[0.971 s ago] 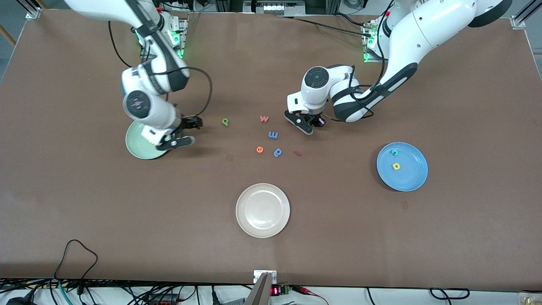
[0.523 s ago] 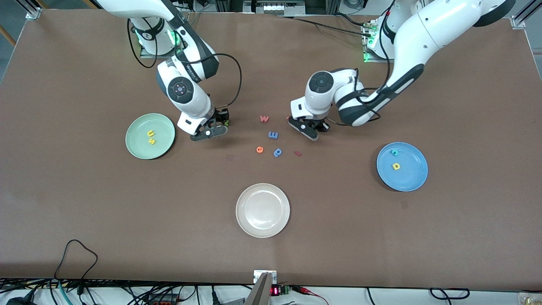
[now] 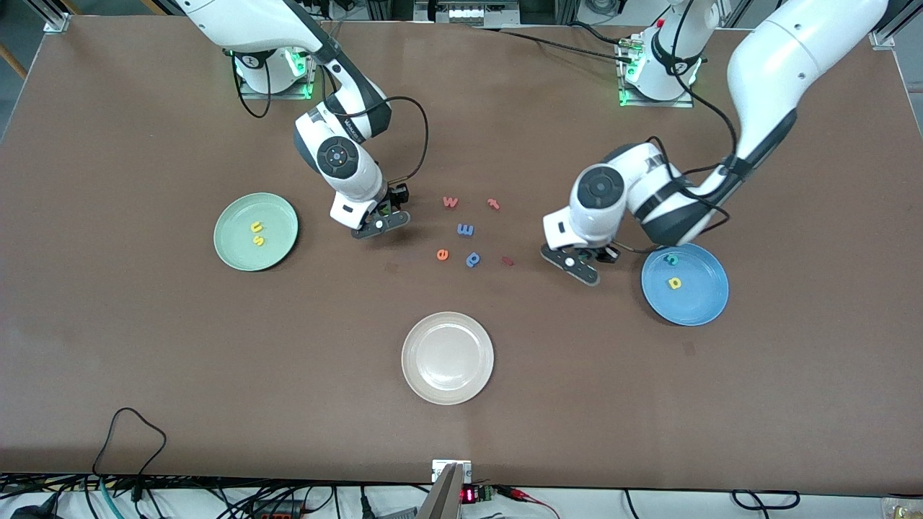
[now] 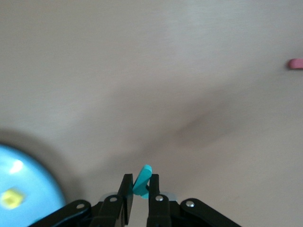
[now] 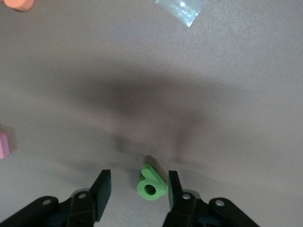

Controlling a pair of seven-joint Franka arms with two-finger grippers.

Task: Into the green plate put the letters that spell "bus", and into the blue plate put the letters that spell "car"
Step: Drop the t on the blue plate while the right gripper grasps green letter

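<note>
Pinching the teal "r" (image 4: 142,180), the left gripper (image 3: 581,265) hangs beside the blue plate (image 3: 703,306); the right gripper (image 5: 137,194) straddles the green "b" (image 5: 150,184), fingers apart.

Only the foam letters (image 3: 461,229) read (w, m, e among them).

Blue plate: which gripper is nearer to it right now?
The left. The left gripper, shut on the teal letter, hangs just beside the blue plate, toward the scattered letters. The right gripper is down around the green letter, near the green plate.
</note>
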